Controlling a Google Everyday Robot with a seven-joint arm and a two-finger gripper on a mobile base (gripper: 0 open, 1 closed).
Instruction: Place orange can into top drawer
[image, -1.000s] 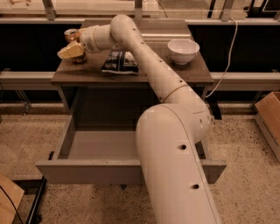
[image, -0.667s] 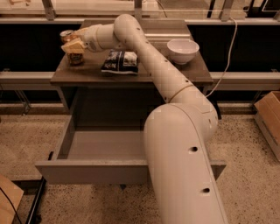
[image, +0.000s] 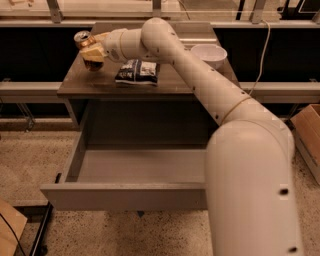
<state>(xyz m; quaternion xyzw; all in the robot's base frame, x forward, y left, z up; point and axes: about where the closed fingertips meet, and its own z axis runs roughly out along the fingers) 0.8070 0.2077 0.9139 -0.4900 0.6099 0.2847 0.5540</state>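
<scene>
Small orange-gold metal can (image: 83, 38) is held at upper left.
The two-finger gripper (image: 92, 52) is clamped on it above the brown table (image: 100, 86); the wide grey top drawer (image: 125, 196) is seen open, lower centre.

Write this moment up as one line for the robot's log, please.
step: can grasped | gripper: shut on orange can, over left side of table | top drawer: pulled open | can: not yet in drawer
</scene>
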